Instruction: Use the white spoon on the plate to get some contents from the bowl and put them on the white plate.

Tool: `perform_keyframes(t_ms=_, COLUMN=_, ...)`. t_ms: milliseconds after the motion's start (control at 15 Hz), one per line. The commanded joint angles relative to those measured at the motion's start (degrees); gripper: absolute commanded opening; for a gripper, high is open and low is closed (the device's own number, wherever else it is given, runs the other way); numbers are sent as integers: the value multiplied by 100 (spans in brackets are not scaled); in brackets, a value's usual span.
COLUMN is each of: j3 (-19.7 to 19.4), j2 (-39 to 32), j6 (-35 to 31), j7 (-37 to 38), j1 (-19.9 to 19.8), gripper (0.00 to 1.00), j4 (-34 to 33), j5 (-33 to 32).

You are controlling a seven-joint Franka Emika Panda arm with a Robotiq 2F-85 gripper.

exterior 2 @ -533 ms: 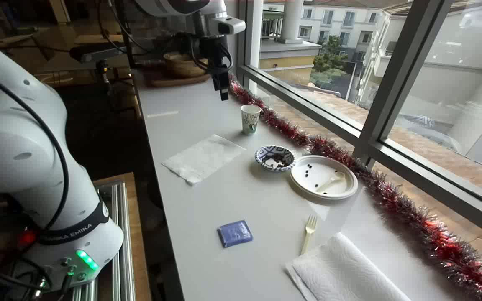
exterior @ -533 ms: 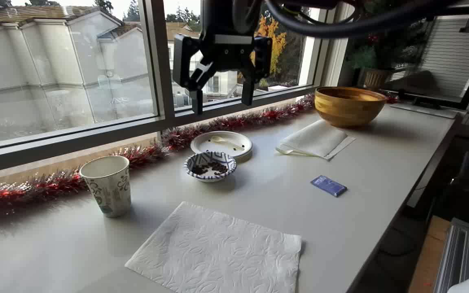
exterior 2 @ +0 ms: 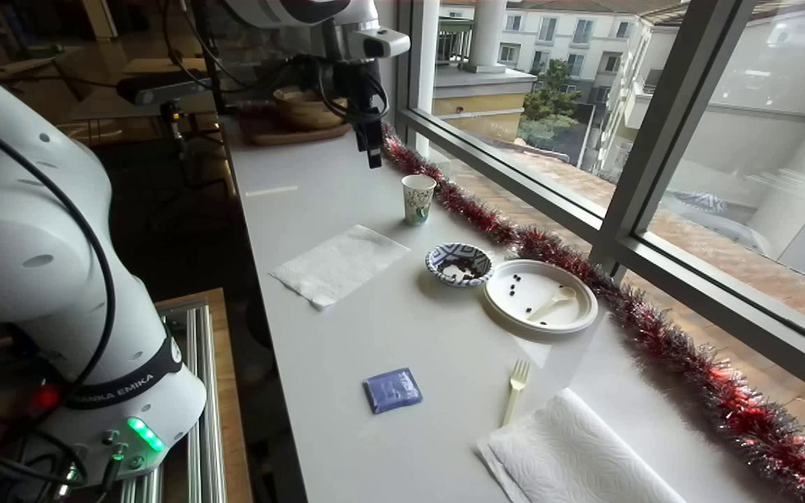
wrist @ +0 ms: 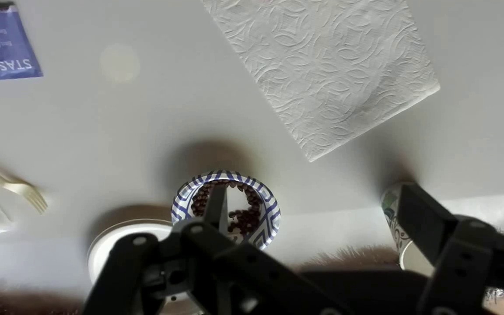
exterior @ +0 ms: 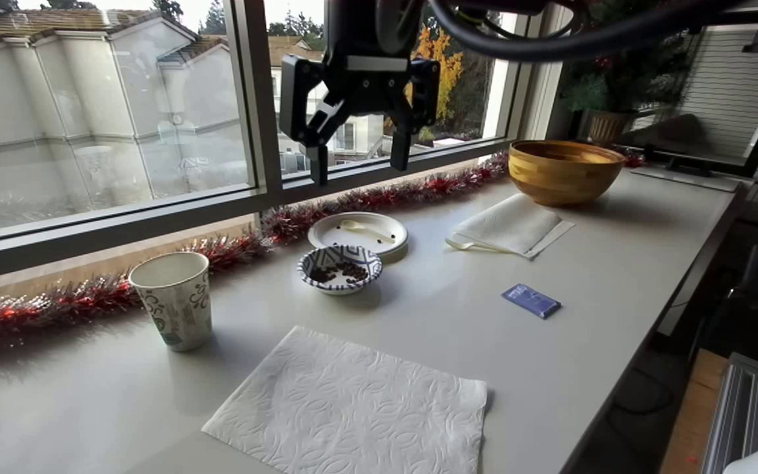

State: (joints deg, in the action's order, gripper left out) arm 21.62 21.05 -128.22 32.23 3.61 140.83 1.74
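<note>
Fingers (exterior: 400, 149) hung spread apart above the counter (exterior: 431, 316); the white spoon (exterior 2: 553, 303) lay on the white plate (exterior 2: 548, 278)
Both exterior views showed the spoon and, just beside the plate, the bowl (exterior 2: 457, 251) with its contents (exterior 2: 474, 266); the wrist view, fingers hiding much of the plate, alone made STASH legible on the blue packet (wrist: 7, 43) at left

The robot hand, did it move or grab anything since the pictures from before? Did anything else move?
Nope, nothing has visibly changed. The hand hangs open in the same spot above the table, holding nothing. The white spoon still lies on the white plate, and the bowl with its dark bits stays beside it. The cup hasn't moved either.
</note>
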Motion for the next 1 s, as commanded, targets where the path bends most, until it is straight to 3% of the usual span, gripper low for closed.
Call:
perform_keyframes(t_ms=0, j3=-263, j2=-137, j6=-441, j7=-289, j1=112, gripper=100, j4=35, j5=-189)
perform_keyframes(t_ms=600, j3=-1342, j2=-1784, j6=-2258, j7=-2041, j1=-266, gripper=100, j4=-469, j5=-672)
perform_keyframes(t_ms=933, j3=-1892, j2=-2841, j6=-3703, j7=-2292, j1=-432, gripper=100, j4=-843, j5=-1352)
